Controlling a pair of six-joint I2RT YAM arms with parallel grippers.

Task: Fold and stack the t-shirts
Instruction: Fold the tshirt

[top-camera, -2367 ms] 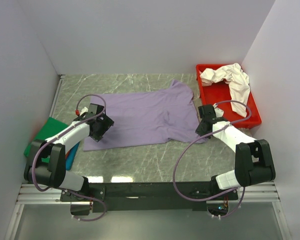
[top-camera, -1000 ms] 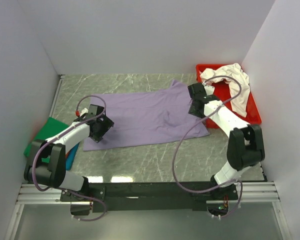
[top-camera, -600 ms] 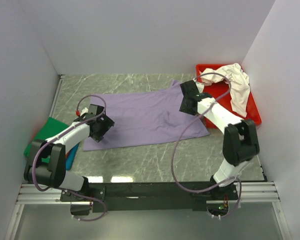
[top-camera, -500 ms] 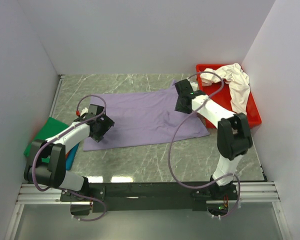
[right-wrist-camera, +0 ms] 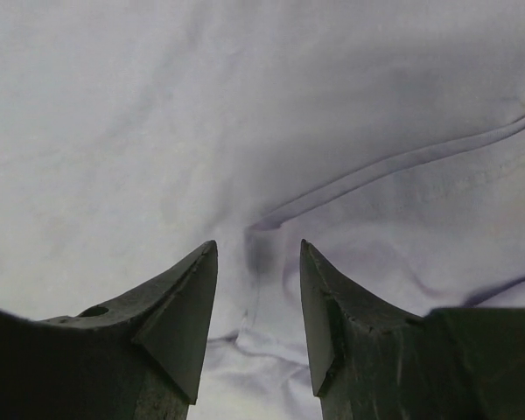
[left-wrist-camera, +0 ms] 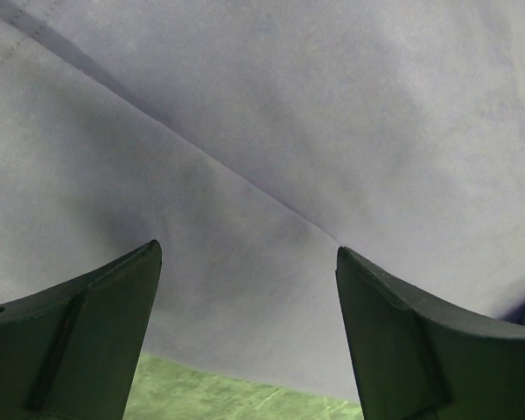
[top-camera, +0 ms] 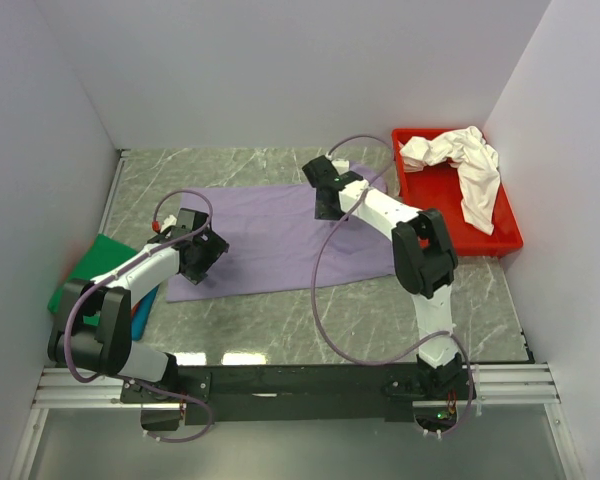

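The lavender t-shirt (top-camera: 270, 235) lies spread flat across the middle of the table. My left gripper (top-camera: 205, 255) hovers open over its near left part. In the left wrist view its jaws (left-wrist-camera: 247, 249) stand wide apart above the lavender cloth (left-wrist-camera: 289, 131), close to the hem, with nothing between them. My right gripper (top-camera: 325, 200) is over the shirt's far middle. Its jaws (right-wrist-camera: 258, 245) are open above a creased fold of lavender cloth (right-wrist-camera: 157, 131), with no cloth pinched. A creamy white t-shirt (top-camera: 470, 165) lies crumpled in the tray.
The red plastic tray (top-camera: 500, 243) stands at the back right, against the right wall. A green t-shirt (top-camera: 95, 262) lies at the left edge with blue cloth (top-camera: 143, 305) beside it, partly hidden by the left arm. White walls enclose three sides.
My right arm has swung left from beside the tray to the shirt's far middle, and its jaws have widened. The shirt's right edge now is partly hidden by the right arm. The left arm is unmoved.
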